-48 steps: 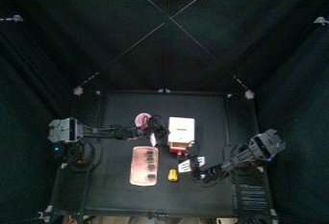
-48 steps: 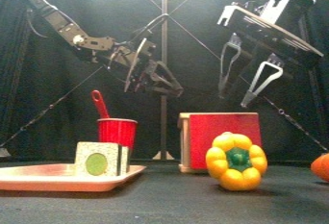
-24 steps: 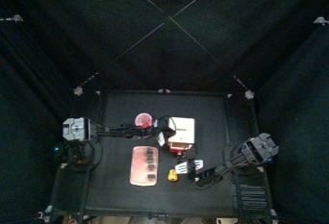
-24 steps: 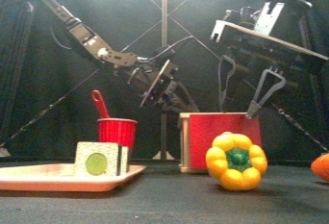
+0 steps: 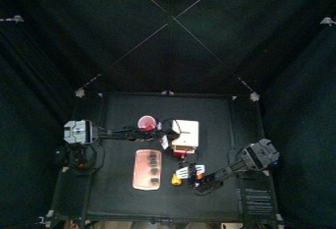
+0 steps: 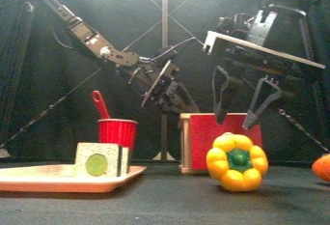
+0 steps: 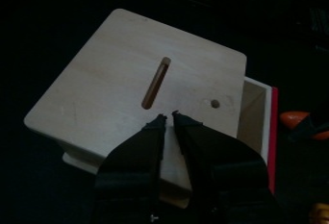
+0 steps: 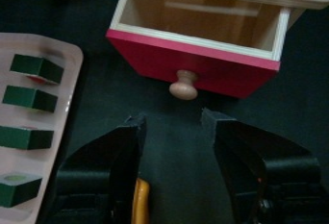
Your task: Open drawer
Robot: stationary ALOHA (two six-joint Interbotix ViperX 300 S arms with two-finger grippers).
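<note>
The drawer cabinet (image 5: 187, 132) is a small white box with a slot-like mark on its top (image 7: 154, 79). Its red-fronted drawer (image 8: 193, 60) stands pulled out, its pale inside showing, with a round wooden knob (image 8: 184, 88). My left gripper (image 7: 170, 121) rests on the cabinet's top with its jaws close together; it also shows in the front view (image 6: 165, 82). My right gripper (image 8: 172, 122) is open and empty, its jaws either side of the knob's line and just short of it. In the front view it (image 6: 241, 101) hangs in front of the cabinet (image 6: 222, 130).
A yellow pepper (image 6: 237, 161) stands in front of the cabinet. A red cup (image 6: 118, 132) is to its left. A pink tray (image 6: 39, 179) holds green-faced blocks (image 6: 99, 159), also in the right wrist view (image 8: 29, 98). An orange object (image 6: 322, 168) sits far right.
My left gripper has swung right and down onto the cabinet's top. My right gripper has come down and closer to the drawer's front.
</note>
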